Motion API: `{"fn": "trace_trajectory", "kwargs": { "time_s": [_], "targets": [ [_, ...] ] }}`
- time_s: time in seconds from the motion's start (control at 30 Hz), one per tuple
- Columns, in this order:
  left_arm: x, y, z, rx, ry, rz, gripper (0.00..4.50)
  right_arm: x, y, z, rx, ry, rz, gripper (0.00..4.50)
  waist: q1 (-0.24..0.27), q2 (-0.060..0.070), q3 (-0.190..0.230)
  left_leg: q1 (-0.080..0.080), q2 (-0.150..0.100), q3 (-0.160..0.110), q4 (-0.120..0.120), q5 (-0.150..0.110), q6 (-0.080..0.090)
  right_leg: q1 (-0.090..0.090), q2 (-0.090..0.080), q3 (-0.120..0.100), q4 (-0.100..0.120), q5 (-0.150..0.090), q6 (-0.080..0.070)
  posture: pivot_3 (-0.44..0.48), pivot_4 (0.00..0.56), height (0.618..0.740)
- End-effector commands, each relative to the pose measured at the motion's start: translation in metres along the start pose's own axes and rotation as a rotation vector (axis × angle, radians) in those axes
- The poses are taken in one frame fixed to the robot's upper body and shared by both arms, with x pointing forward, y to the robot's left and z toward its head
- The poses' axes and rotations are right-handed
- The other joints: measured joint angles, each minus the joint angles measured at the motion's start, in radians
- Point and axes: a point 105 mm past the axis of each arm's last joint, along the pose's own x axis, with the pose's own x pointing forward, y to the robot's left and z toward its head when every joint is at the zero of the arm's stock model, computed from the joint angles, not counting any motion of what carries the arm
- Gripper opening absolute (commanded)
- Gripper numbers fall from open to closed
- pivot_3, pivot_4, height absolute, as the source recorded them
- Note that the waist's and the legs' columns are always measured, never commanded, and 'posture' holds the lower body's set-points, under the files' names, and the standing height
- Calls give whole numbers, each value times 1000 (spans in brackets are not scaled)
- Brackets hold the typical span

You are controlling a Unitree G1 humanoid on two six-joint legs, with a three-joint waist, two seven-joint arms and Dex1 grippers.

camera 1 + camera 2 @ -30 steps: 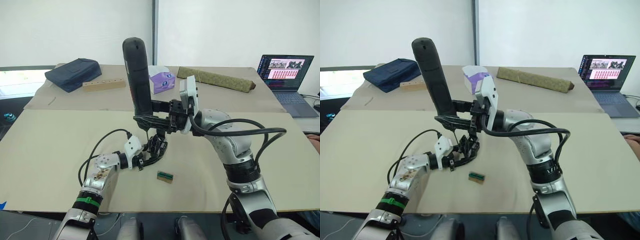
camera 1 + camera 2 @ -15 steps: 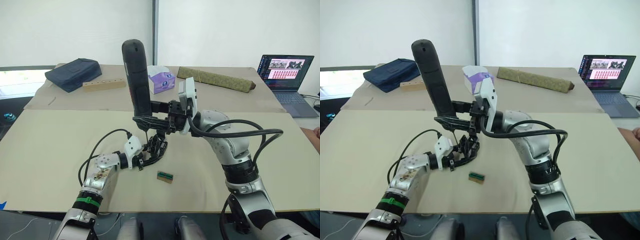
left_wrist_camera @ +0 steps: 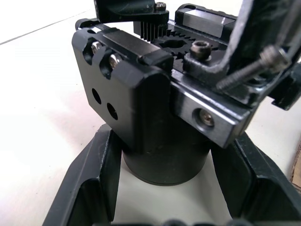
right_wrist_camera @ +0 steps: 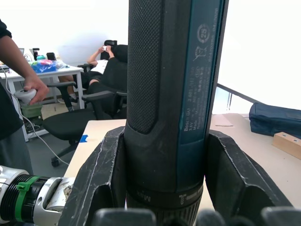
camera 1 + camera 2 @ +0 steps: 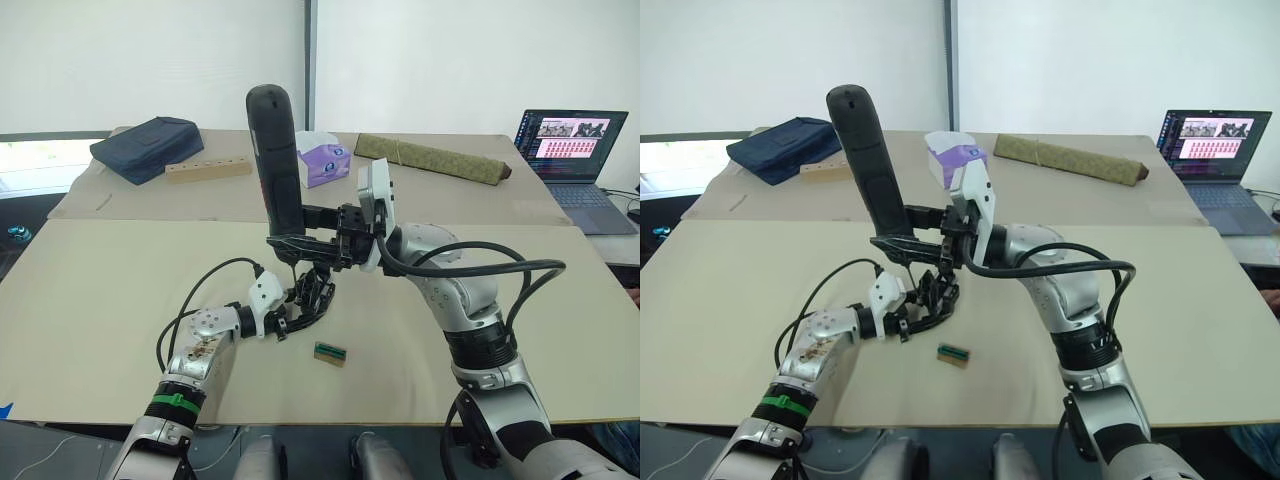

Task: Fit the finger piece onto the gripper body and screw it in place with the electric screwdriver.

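Screwing is in hand: the right hand (image 5: 300,240) grips the electric screwdriver (image 5: 275,155) upright, its bit directly above the gripper body (image 5: 312,295), which the left hand (image 5: 300,312) clamps on the table (image 5: 100,290). Next, judging by this, steady downward pressure onto the screw.

L arm low at lower left of frame, gripper (image 5: 296,312) clamped w/ both fingers round what it holds. R arm bent in from lower right, gripper (image 5: 290,238) at centre, fingers (image 4: 101,174) closed on its load.
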Motion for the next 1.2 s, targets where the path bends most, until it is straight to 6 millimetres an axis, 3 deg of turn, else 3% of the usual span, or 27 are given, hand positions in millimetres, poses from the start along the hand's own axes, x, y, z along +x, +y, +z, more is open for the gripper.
{"fn": "trace_trajectory", "kwargs": {
  "time_s": [0.03, 0.5, 1.2],
  "targets": [
    [-2, -11, -26, -79, 84, -36, 2269, 1, 5, 30, -84, -89, 27, 1907, 0, 0, 0, 0, 0, 0, 0, 0, 0, 0, 0, 0, 0, 0, 0, 0, 150, 740],
    [-1, -11, -26, -82, 83, -35, 2269, -1, 2, 43, -73, -122, 26, 1907, 0, 0, 0, 0, 0, 0, 0, 0, 0, 0, 0, 0, 0, 0, 0, 0, 150, 740],
    [-1, -11, -26, -85, 87, -34, 2269, -1, 3, 35, -26, -85, 34, 1907, 0, 0, 0, 0, 0, 0, 0, 0, 0, 0, 0, 0, 0, 0, 0, 0, 150, 740]
  ]
}}
